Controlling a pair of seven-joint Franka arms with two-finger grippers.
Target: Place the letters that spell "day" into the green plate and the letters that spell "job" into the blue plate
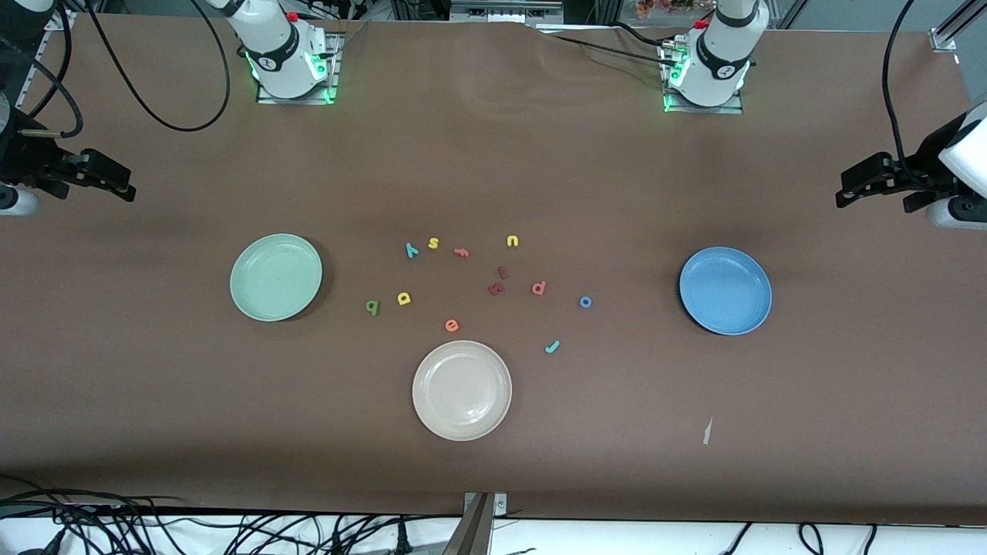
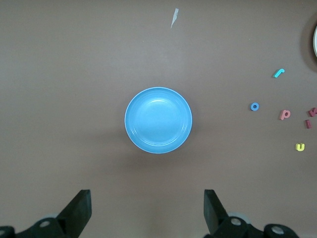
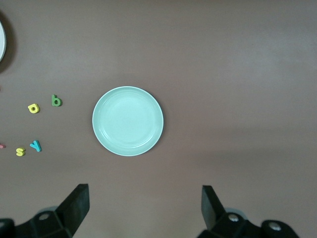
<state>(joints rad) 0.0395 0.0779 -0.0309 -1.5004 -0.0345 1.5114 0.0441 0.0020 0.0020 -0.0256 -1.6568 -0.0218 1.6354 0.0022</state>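
Observation:
The green plate (image 1: 276, 277) lies toward the right arm's end and the blue plate (image 1: 725, 290) toward the left arm's end. Between them lie the dark green b (image 1: 372, 307), yellow a (image 1: 404, 298) and teal y (image 1: 411, 249), and the teal j (image 1: 552, 347), blue o (image 1: 585, 302) and pinkish-red b (image 1: 538, 288). My right gripper (image 1: 119, 183) hangs open and empty over its end of the table, with the green plate (image 3: 128, 121) in its wrist view. My left gripper (image 1: 848, 189) hangs open and empty over its own end, with the blue plate (image 2: 158, 120) in its wrist view.
A cream-white plate (image 1: 462, 390) sits nearer the front camera than the letters. Other letters lie among them: a yellow s (image 1: 434, 243), a pink f (image 1: 461, 252), a yellow u (image 1: 513, 241), an orange e (image 1: 452, 325) and two dark red ones (image 1: 496, 289). A paper scrap (image 1: 706, 432) lies near the front edge.

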